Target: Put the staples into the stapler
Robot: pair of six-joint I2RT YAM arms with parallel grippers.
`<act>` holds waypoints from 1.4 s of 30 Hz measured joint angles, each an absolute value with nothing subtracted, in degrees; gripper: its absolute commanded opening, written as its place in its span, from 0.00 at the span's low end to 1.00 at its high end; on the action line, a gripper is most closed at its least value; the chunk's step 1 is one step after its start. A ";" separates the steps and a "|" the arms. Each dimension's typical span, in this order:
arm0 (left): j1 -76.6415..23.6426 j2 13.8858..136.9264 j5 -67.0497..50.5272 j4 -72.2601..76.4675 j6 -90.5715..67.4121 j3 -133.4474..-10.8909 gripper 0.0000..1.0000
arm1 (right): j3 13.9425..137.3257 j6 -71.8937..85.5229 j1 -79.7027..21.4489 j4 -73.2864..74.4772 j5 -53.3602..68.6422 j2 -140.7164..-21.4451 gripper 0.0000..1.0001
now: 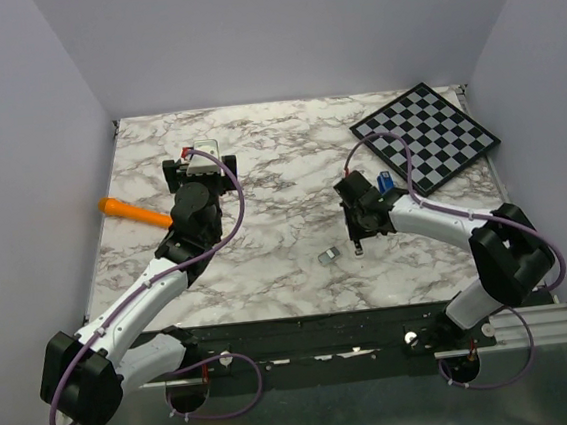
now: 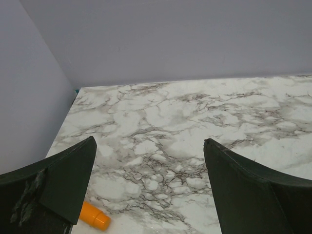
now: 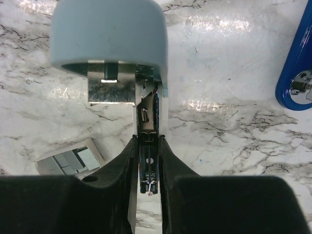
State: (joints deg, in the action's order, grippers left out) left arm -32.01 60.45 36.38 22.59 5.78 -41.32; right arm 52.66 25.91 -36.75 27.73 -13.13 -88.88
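Over the marbled surface (image 1: 280, 173) | my left hand (image 2: 148, 146) is hanging wide open, gripping nothing, standing clear | my right hand (image 3: 147, 151) is pinching the stapler (image 3: 107, 34) by its silvery channel, light blue top standing open, likely baring the channel for loading | the staples (image 3: 68, 161) are lying flat just beside it, not yet loaded

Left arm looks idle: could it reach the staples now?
Probably yes: the left gripper is open and empty, and the staples lie uncovered on the table, though the right gripper, holding the stapler, crowds them.
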 measured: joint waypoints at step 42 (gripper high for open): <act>-33.12 60.49 36.45 22.68 6.04 -41.32 0.99 | 64.69 20.82 -49.58 37.26 -10.02 -93.82 0.39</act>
